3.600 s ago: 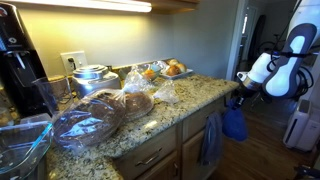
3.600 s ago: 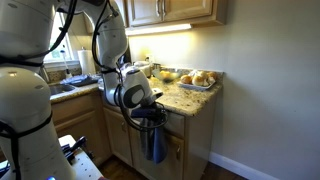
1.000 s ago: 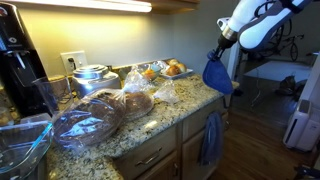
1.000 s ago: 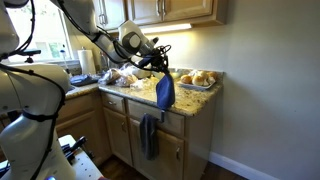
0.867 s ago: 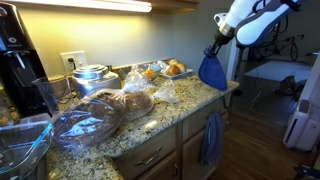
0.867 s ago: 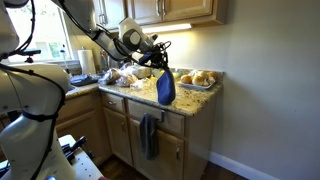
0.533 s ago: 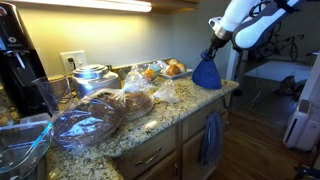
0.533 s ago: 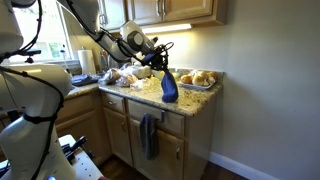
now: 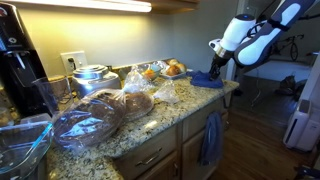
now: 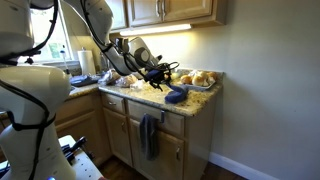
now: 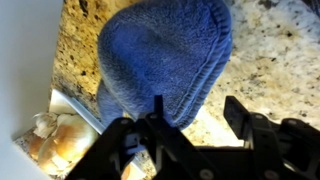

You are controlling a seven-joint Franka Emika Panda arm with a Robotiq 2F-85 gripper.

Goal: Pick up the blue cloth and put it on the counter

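The blue cloth [image 9: 207,78] lies crumpled on the granite counter [image 9: 185,100] at its end, near the corner; in an exterior view the cloth [image 10: 177,95] rests just in front of the tray. My gripper [image 9: 222,62] hovers just above and beside it [image 10: 163,73]. In the wrist view the cloth [image 11: 165,55] fills the upper middle on the counter [image 11: 275,50]. My gripper [image 11: 196,105] is open with bare counter between its fingers. One finger [image 11: 157,105] overlaps the cloth's edge.
A tray of onions and garlic [image 9: 166,69] [image 10: 200,78] stands right behind the cloth. A second blue-grey cloth [image 9: 210,138] [image 10: 148,135] hangs on the cabinet front below. Bagged bread [image 9: 90,120], bowls and a coffee machine [image 9: 15,60] crowd the counter's other end.
The arm carried the hanging blue cloth up onto the counter's end. The jaws have opened and the cloth now lies flat instead of dangling from them.
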